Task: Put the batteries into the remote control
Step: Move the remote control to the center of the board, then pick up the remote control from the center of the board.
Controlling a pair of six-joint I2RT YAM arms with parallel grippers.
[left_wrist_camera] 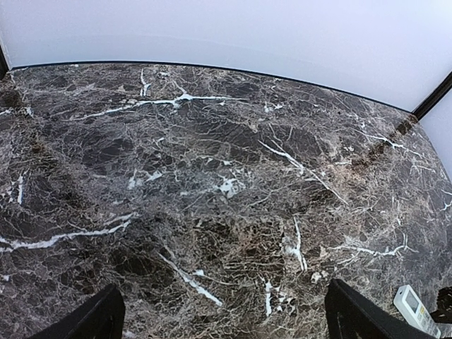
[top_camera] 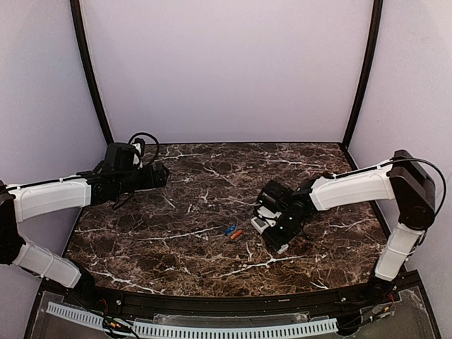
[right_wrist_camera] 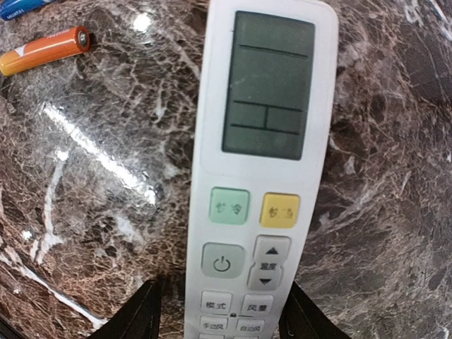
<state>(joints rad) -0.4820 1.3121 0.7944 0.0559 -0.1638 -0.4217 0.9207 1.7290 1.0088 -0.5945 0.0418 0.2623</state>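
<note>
This is a robot test booth in a lab. Plain white walls [top_camera: 226, 70] close in a dark marble-patterned worktop [top_camera: 176, 247], black poles [top_camera: 90, 70] rise from its back corners, and two robot arms [top_camera: 49, 198] are mounted along its near edge.

Bare marble runs across the table [top_camera: 176, 240] between the left gripper [top_camera: 164, 174] and the batteries [top_camera: 233, 232]. A strip of marble separates the batteries from the remote [right_wrist_camera: 261, 162]. The right gripper [right_wrist_camera: 219, 314] straddles the remote's button end, hemming both its sides; its display end lies uncovered.
</note>
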